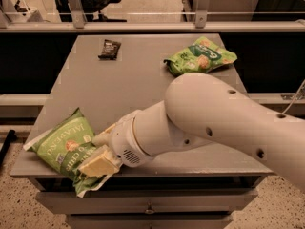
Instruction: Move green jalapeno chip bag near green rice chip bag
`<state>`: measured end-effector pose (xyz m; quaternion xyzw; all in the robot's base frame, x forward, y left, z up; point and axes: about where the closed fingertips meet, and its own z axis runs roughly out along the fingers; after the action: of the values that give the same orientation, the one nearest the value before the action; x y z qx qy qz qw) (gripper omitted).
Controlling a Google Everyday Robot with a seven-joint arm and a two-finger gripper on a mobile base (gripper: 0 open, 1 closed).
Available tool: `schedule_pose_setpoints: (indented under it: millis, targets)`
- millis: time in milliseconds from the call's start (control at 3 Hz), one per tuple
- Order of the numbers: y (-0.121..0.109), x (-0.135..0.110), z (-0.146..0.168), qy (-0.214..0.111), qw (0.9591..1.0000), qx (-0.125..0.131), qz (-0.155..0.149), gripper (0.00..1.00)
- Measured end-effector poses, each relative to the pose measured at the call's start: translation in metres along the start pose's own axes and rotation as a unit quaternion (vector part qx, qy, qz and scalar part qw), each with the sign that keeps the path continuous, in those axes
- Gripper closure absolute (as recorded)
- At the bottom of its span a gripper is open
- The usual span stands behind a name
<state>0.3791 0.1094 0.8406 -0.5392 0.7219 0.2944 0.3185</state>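
Note:
The green jalapeno chip bag lies flat at the table's front left corner, with white edges and white block lettering. Its lower right corner looks crumpled at the table's front edge. My gripper sits on that corner of the bag, at the end of my large white arm, which crosses the front right of the table. The green rice chip bag lies at the far right of the table, well apart from the jalapeno bag and the gripper.
A small dark snack packet lies at the far left of the grey table. A rail and a dark gap run behind the table. A drawer front shows under the front edge.

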Motion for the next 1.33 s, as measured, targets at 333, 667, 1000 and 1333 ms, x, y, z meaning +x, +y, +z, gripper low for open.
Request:
schedule_pose_setpoints:
  millis: [333, 667, 1000, 1333]
  targets:
    - [-0.018, 0.003, -0.022, 0.000, 0.9995, 0.030, 0.006, 0.88]
    - [-0.054, 0.003, -0.078, 0.011, 0.9962, 0.086, -0.004, 1.00]
    - [-0.083, 0.007, -0.148, 0.037, 0.9905, 0.132, -0.017, 1.00]
    - [-0.083, 0.005, -0.162, 0.043, 0.9899, 0.134, -0.022, 1.00]
